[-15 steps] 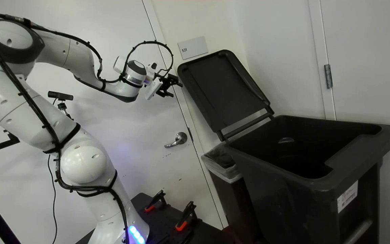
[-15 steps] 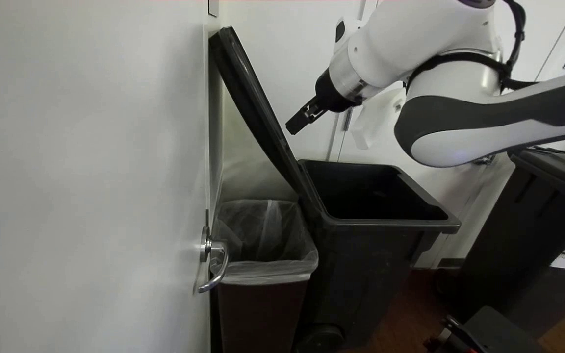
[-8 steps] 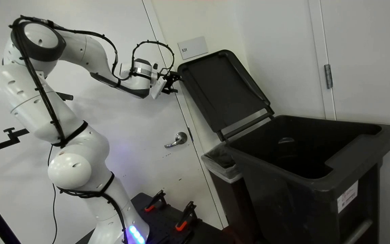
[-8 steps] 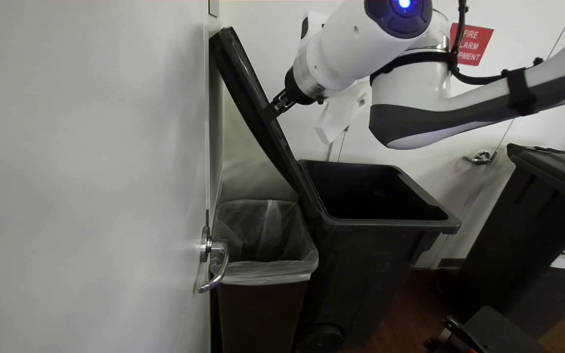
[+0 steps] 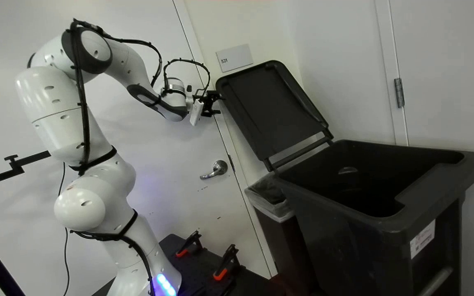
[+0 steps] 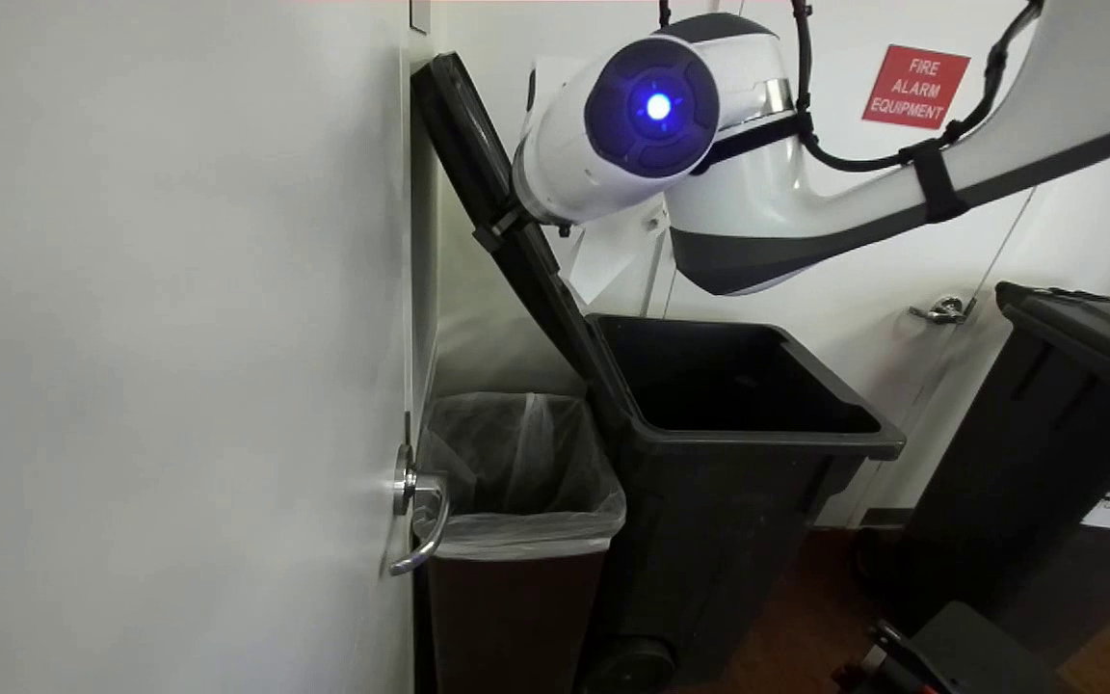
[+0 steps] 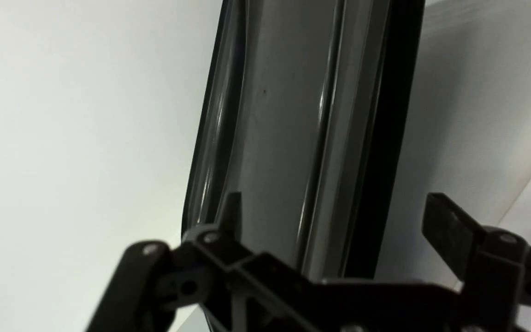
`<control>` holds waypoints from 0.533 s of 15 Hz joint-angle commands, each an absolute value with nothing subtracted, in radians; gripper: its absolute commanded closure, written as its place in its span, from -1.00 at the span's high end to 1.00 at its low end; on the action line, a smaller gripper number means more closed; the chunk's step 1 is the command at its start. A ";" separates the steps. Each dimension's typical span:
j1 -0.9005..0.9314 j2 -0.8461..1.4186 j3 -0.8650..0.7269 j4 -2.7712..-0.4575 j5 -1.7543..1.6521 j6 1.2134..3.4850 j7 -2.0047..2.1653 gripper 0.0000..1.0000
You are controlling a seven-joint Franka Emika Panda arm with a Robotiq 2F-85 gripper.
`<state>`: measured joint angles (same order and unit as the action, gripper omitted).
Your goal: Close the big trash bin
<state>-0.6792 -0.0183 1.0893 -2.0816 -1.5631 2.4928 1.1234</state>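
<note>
The big trash bin [image 5: 344, 242] is dark grey-black and stands open; it also shows in an exterior view [image 6: 709, 540]. Its hinged lid [image 5: 272, 111] is raised and tilted back towards the wall. My gripper [image 5: 219, 104] is at the lid's upper side edge, and in an exterior view its fingers [image 6: 497, 231] overlap the lid. In the wrist view the gripper [image 7: 337, 207] is open, with its fingers wide apart. The lid [image 7: 284, 129] runs behind and between them, nearer the left finger. I cannot tell whether a finger touches the lid.
A smaller brown bin with a clear liner [image 6: 536, 530] stands beside the big bin, under the raised lid. A door with a lever handle [image 5: 216, 169] is behind the arm. Another dark bin [image 6: 1046, 463] stands further off. Walls are close behind the lid.
The arm has swung and reached forward, bringing my gripper from a gap off the lid up to its edge. The gripper stays open. The lid and bin have not moved.
</note>
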 commanded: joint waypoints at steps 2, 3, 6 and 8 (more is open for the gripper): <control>-0.356 0.165 0.836 -1.999 -1.689 2.343 1.158 1.00; -0.274 0.186 0.758 -1.979 -1.696 2.333 1.165 1.00; -0.085 0.237 0.564 -1.912 -1.688 2.356 1.170 1.00; 0.013 0.256 0.462 -1.869 -1.683 2.365 1.181 1.00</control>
